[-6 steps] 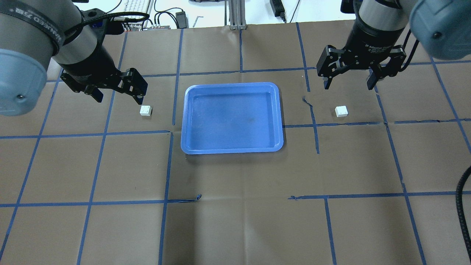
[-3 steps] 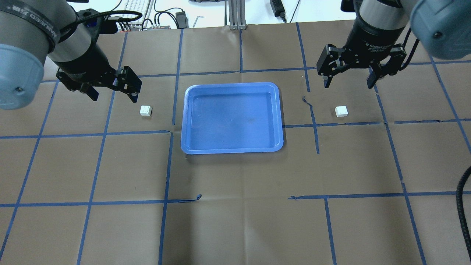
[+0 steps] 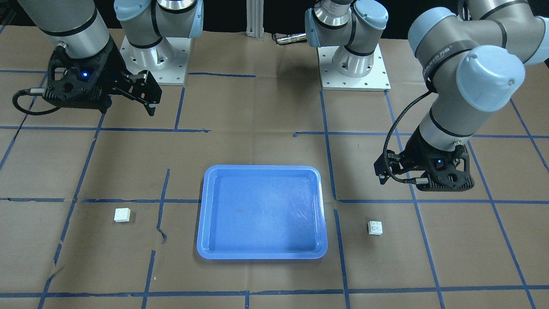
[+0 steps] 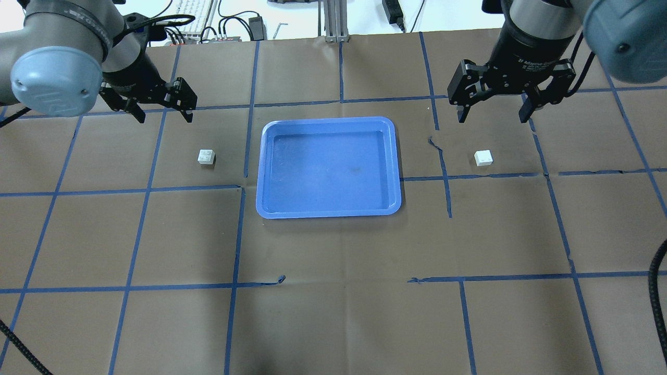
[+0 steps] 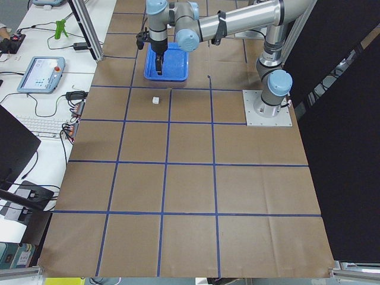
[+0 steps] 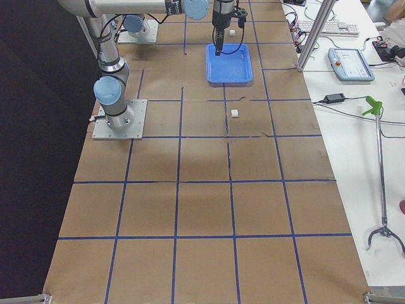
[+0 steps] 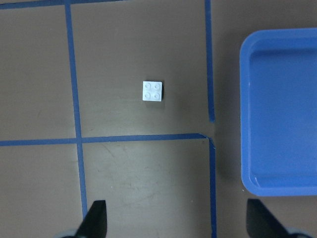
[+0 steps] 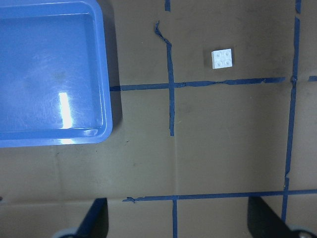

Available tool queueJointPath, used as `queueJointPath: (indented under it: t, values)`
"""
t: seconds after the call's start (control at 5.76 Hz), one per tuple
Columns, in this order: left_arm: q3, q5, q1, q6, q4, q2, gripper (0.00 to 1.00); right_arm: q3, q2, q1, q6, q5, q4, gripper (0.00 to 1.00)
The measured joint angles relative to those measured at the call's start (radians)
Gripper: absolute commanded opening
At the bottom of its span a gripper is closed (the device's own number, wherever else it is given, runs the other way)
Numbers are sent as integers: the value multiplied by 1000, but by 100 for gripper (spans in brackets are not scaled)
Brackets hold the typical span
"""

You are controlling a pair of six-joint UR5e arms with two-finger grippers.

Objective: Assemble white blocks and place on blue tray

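Pickup of white blocks [image 4: 206, 156] pending, fingers spread on left gripper [image 4: 164, 115] and right gripper [image 4: 492, 119]; looks light, rigid, slick; suits side pinch.

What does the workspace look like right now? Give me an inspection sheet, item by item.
Surface: brown paper table with a blue tape grid, tape torn in places.
Job's things: white blocks unassembled, one left of the blue tray, the other right of it; tray holds nothing.
Clutter: nothing seen.
Grippers: left gripper and right gripper open, above the table, holding nothing.
Cables: black cable at the table's right edge.
Surroundings: keyboard beyond the far edge.
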Motion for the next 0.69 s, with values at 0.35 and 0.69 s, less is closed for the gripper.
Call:
queueJointPath:
  t: [0.35,0.69]
  values:
    - [-1,-1,4,36,195,-175,99,3,1,-4,-256,-2,-4,100]
    - [-22,-6,3,62,246,-250,99,5,11,-13,-569,-12,-29,100]
